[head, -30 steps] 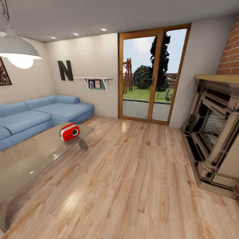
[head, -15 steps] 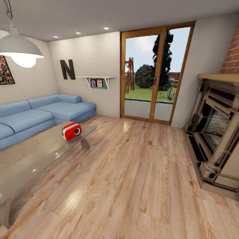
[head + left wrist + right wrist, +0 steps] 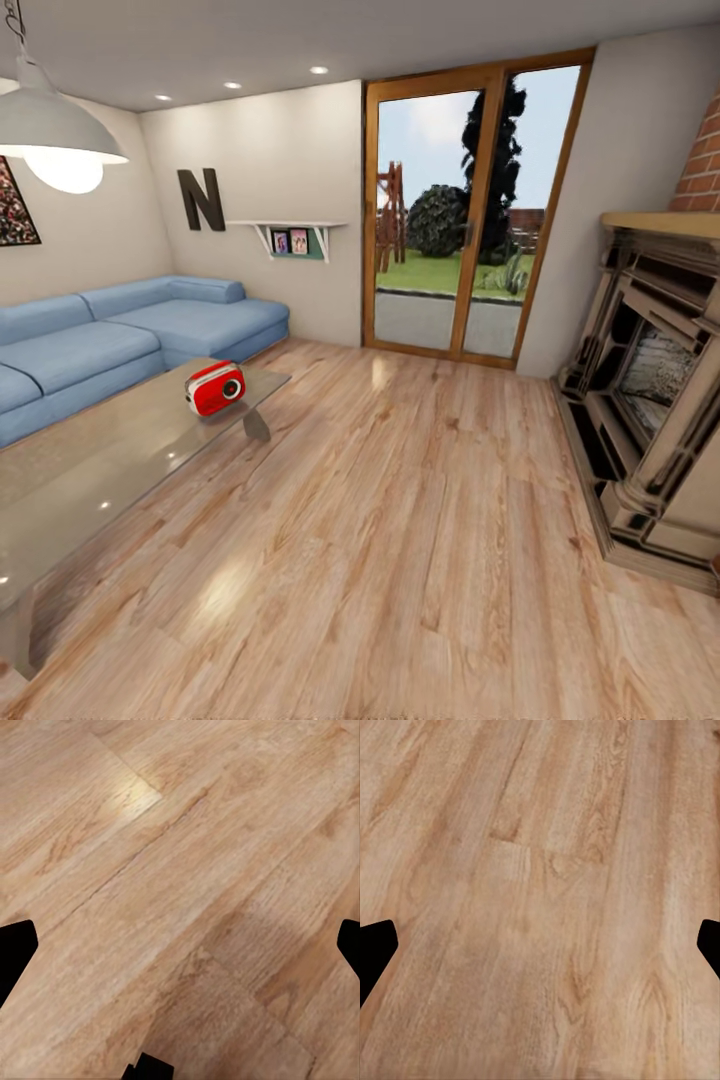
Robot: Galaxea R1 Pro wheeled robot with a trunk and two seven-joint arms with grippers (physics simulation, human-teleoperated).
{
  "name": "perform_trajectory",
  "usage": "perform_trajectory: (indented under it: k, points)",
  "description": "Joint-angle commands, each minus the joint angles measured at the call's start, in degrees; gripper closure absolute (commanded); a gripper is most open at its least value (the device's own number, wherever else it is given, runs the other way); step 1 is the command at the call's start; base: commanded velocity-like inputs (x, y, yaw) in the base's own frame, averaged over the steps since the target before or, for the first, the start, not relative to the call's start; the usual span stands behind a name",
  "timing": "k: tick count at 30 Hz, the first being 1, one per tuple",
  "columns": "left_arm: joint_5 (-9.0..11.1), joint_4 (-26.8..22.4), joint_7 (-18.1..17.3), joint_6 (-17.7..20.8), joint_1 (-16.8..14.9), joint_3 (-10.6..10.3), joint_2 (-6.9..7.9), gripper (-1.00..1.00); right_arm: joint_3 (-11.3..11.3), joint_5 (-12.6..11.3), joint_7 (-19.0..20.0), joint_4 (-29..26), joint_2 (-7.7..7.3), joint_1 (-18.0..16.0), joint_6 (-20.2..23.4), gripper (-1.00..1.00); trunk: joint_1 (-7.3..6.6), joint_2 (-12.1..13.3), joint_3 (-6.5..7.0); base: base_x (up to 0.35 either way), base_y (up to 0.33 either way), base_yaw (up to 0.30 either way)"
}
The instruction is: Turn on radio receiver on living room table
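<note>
- The left gripper [image 3: 180,945] hangs over the wood floor [image 3: 187,855] with its dark fingertips [image 3: 15,949] far apart, so its jaws are let go.
- The right gripper [image 3: 540,945] is spread wide too, holding nothing.
- The table [image 3: 90,480] stands on the floor (shiny top).
- The red radio receiver [image 3: 214,388] sits upright near the table's far corner.
- Past the table is the blue sofa [image 3: 120,340].
- Farther off is the glass door [image 3: 462,205].
</note>
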Motion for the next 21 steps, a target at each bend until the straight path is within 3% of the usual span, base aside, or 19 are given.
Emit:
perform_trajectory:
  k: [1,21]
  points:
    - [0.0,0.0,0.0,0.0,0.0,0.0,0.0,-1.0,0.0,0.0,0.0,0.0,0.0,0.0,0.0,-1.0,0.0,0.0,-0.1,0.0,0.0,0.0]
    - [0.0,0.1,0.0,0.0,0.0,0.0,0.0,-1.0,0.0,0.0,0.0,-0.1,-0.01,0.0,0.1,-1.0,0.0,0.0,-2.0,0.0,0.0,0.0]
